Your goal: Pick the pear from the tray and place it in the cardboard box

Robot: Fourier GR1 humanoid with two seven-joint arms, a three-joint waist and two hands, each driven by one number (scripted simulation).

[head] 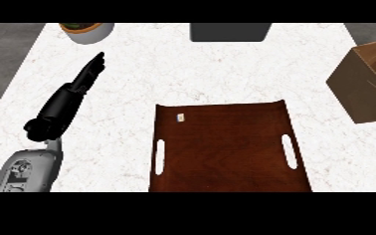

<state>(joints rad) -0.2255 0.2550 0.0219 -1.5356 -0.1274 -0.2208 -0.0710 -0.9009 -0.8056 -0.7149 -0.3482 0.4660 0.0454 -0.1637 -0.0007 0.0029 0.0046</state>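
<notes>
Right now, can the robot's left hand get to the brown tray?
Probably yes. The left hand is open, holds nothing, and only bare counter lies between it and the tray.

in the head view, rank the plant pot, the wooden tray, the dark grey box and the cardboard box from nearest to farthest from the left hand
From the left hand:
1. Plant pot, top left, just beyond the fingertips.
2. Wooden tray, centre bottom, to its right.
3. Dark grey box, top centre; close to the tray's rank.
4. Cardboard box, far right edge.

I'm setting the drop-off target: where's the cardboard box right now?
In the head view the cardboard box sits at the counter's right edge, partly cut off, right of the wooden tray.
</notes>
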